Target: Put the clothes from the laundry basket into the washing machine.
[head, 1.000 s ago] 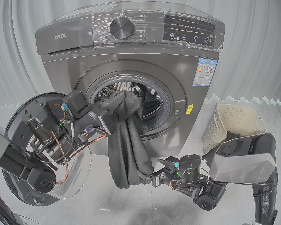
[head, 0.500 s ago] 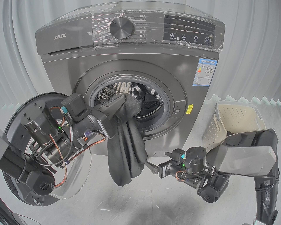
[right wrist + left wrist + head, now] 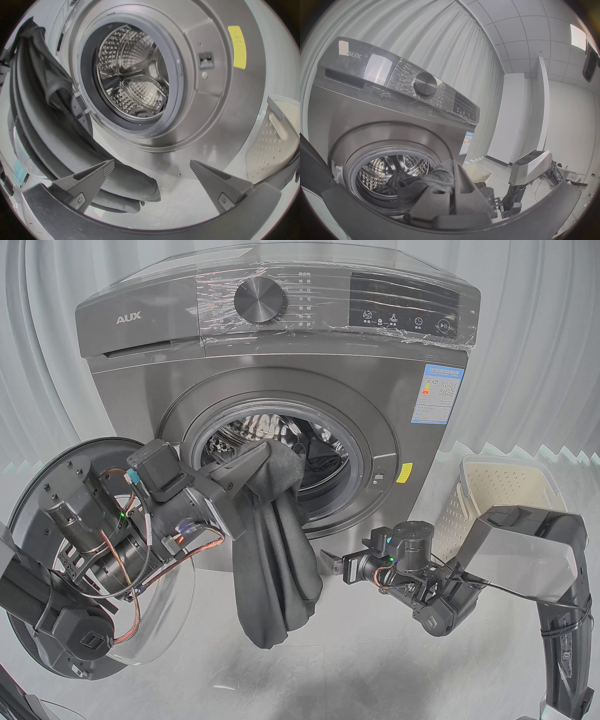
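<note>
The left hand (image 3: 256,452) clamps the dark garment (image 3: 275,565) at the drum mouth (image 3: 269,425); its length hangs straight down outside; the right hand (image 3: 329,564), apart and empty, is nearest that tail.

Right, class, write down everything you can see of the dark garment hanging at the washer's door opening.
The garment is dark grey, knit-looking cloth, a long piece gathered in loose vertical folds. Its top is pinched in the shut left end effector at the mouth of the washer, a bunch reaching just inside. The rest hangs down over the rim in front of the washer, its rounded lower end apparently off the floor. The open right end effector sits near it, apart.
</note>
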Tool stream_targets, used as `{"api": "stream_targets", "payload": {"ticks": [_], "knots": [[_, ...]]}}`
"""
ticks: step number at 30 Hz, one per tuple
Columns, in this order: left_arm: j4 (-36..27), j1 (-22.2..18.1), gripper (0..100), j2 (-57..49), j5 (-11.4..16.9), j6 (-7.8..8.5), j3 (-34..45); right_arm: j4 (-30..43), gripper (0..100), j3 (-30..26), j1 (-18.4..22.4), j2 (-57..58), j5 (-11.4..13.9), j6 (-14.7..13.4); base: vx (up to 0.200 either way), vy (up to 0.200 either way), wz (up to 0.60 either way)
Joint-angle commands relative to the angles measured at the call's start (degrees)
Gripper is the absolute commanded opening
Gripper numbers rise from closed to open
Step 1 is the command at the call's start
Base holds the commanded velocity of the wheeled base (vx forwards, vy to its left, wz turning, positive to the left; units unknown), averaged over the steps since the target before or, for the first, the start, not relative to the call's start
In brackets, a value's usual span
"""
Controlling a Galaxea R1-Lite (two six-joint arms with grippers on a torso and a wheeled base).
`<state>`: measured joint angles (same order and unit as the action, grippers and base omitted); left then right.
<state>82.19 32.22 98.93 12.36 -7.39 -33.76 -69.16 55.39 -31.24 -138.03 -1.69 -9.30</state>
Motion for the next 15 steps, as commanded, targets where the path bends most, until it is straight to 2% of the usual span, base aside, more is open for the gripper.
{"api": "stream_targets", "payload": {"ticks": [1, 5, 11, 12, 15], "knots": [[0.16, -0.05, 0, -0.05, 0.21, -0.08, 0.09, 1.31, 100, 3.49, -1.10, -3.65, -1.29, 0.07, 0.000, 0.000, 0.00], [0.16, -0.40, 0, 0.13, 0.21, 0.00, 0.18, 0.60, 100, 1.65, -2.94, -3.56, -1.03, 0.16, 0.000, 0.000, 0.00], [0.52, -3.22, 0, 1.00, 1.61, -0.61, 0.09, -2.03, 100, -6.00, -4.88, 1.63, 1.26, 0.25, 0.000, 0.000, 0.00], [0.52, -3.39, 0, 1.00, 2.32, -0.96, 0.18, -3.18, 100, -8.81, -6.11, 3.03, 1.87, 0.34, 0.000, 0.000, 0.00], [0.52, -3.39, 0, 1.00, 2.40, -1.05, 0.09, -4.93, 100, -11.01, -7.69, 3.65, 1.96, 0.34, 0.000, 0.000, 0.00]]}}
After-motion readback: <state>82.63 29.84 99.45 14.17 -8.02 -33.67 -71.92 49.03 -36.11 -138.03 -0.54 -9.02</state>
